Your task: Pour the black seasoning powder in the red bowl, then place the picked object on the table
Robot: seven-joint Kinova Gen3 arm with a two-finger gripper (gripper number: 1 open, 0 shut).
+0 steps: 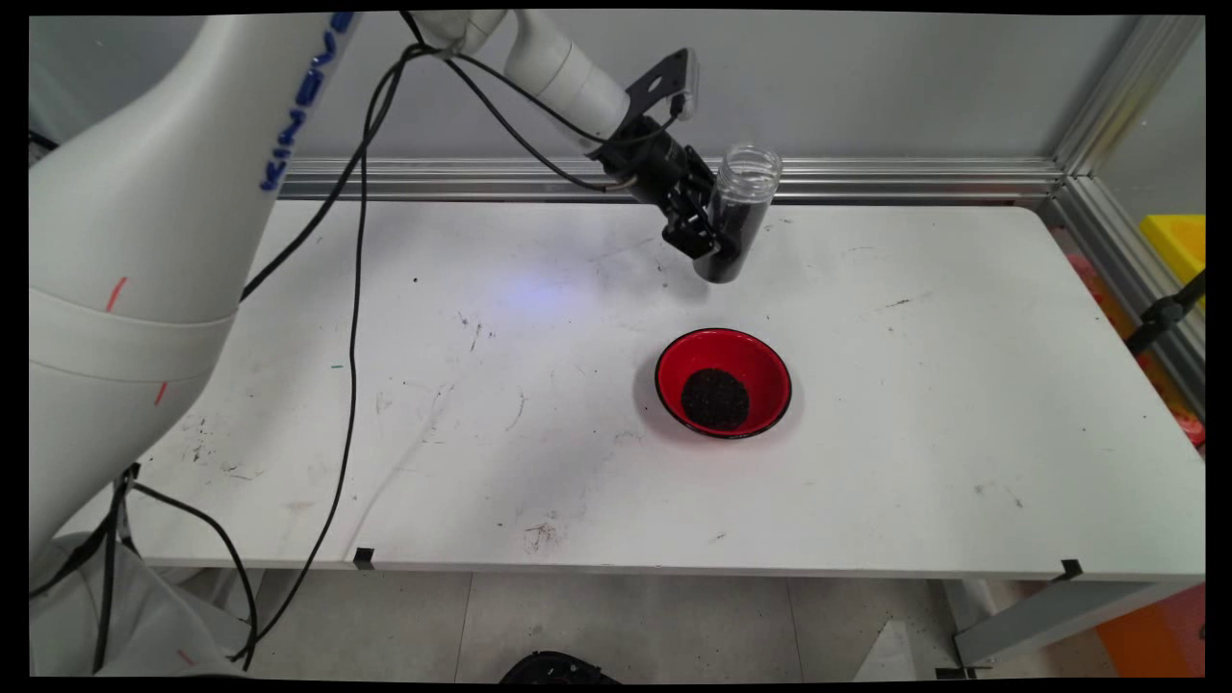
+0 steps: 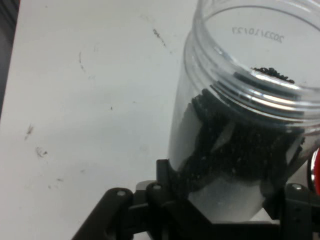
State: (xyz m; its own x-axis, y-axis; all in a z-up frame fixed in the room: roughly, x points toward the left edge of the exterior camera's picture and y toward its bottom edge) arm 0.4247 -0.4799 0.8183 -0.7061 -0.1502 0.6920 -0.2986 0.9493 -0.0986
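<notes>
Clear jar (image 1: pixel 736 212) with black granules, black hand (image 1: pixel 707 236). Red bowl (image 1: pixel 724 382), black rim, black granule pile (image 1: pixel 715 399) inside. White surface (image 1: pixel 914 433), scuffed with dark marks.

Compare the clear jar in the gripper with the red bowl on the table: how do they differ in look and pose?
The jar is clear plastic, tall and narrow; the bowl is red with a dark rim, wide and shallow. The jar is held off the table, slightly tilted, between the fingers of the gripper; the bowl sits flat on the table, untouched. Both are open-topped and hold dark granules.
</notes>
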